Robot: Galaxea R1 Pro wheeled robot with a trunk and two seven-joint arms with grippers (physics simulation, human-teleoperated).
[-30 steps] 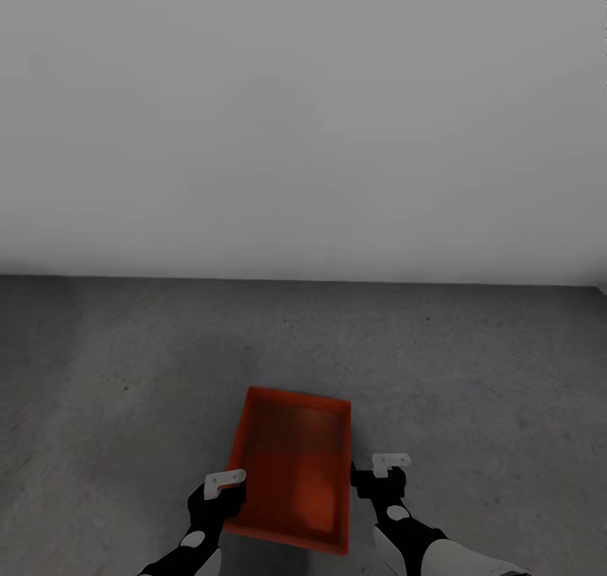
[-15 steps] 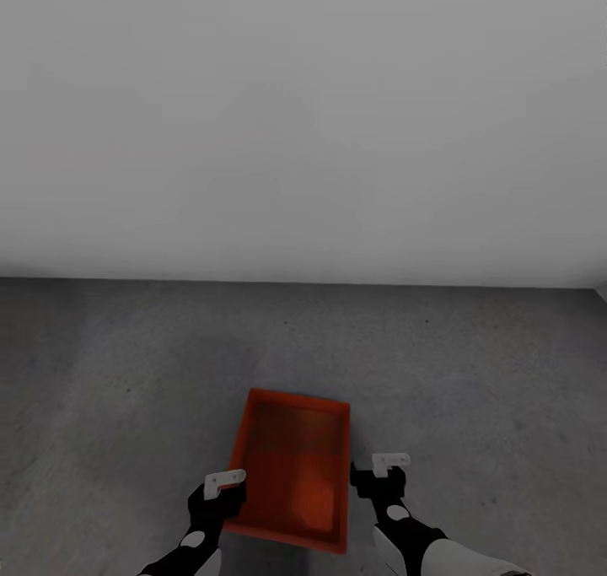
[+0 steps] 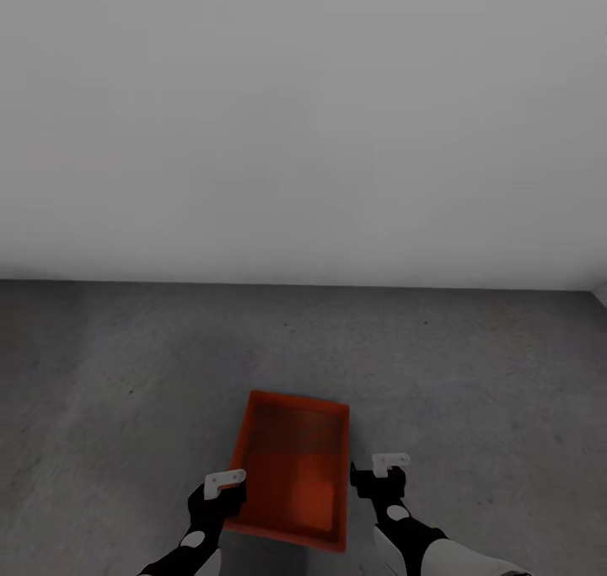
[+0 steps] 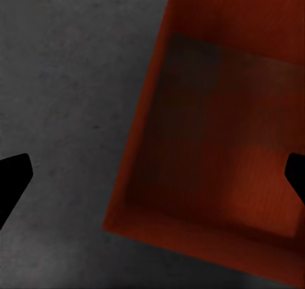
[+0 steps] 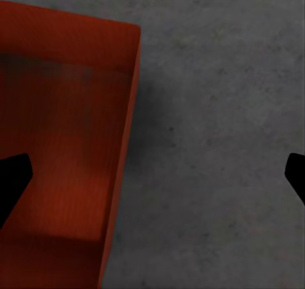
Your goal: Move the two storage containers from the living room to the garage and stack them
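Note:
One red-orange open-topped storage container lies on the dark grey garage floor, just in front of me. My left gripper hovers over its left wall, open; in the left wrist view the black fingertips stand wide apart, either side of that wall. My right gripper hangs open beside the right wall, which the right wrist view shows as a rim running between its spread fingertips. Neither gripper holds anything. The container looks empty inside.
A plain white wall rises a short way beyond the container. Bare speckled concrete stretches to the left and right of the container.
The whole picture has drifted down a touch, so the camera moved. The container looks very slightly smaller. Both grippers keep their place and stay open.

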